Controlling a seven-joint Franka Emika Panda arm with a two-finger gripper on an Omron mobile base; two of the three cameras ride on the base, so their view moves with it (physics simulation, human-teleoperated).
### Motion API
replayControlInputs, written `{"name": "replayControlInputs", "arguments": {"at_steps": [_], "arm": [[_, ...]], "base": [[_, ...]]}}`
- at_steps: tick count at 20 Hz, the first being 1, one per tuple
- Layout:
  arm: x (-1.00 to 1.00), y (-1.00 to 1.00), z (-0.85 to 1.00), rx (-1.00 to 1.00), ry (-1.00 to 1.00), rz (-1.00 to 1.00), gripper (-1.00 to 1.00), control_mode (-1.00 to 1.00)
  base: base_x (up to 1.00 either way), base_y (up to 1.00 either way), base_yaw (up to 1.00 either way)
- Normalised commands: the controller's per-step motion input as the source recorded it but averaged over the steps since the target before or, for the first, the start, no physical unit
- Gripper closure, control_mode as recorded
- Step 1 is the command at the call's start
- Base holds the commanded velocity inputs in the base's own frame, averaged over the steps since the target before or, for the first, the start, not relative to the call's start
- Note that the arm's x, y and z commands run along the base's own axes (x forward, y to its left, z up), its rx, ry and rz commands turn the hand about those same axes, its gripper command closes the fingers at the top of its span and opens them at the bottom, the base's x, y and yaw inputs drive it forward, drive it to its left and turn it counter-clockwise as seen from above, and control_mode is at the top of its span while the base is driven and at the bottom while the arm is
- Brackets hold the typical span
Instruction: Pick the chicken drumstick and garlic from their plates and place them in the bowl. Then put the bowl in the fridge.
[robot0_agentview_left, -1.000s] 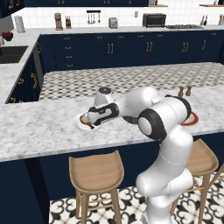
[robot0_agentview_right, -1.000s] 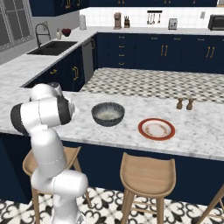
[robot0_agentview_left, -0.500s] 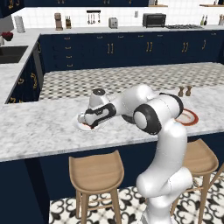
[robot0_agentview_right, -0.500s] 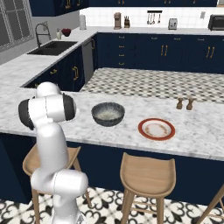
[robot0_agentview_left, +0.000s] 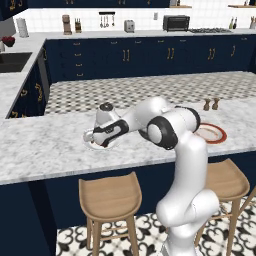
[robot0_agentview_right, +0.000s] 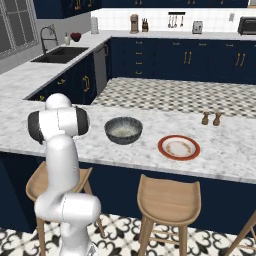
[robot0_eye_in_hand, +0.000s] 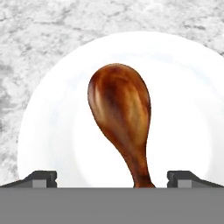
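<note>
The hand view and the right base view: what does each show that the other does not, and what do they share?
The hand view alone shows the glossy reddish-brown chicken drumstick lying on the plain round white plate, between the open gripper tips. The right base view alone shows the dark grey speckled deep bowl, the round red-rimmed plate and two small brown shakers. Both share the grey-veined white marble counter.
</note>
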Motion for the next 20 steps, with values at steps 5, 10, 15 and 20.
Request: {"name": "replayControlInputs", "arguments": {"at_steps": [5, 10, 15, 20], "arm": [[0.28, 0.14, -0.13, 0.0, 0.0, 0.0, -1.0, -1.0], [0.17, -0.08, -0.19, 0.0, 0.0, 0.04, -1.0, -1.0], [0.07, -0.08, -0.24, 0.0, 0.0, 0.05, -1.0, -1.0], [0.12, -0.15, -0.28, 0.0, 0.0, 0.07, -1.0, -1.0]], "base": [[0.0, 0.0, 0.0], [0.0, 0.0, 0.0], [0.0, 0.0, 0.0], [0.0, 0.0, 0.0]]}}
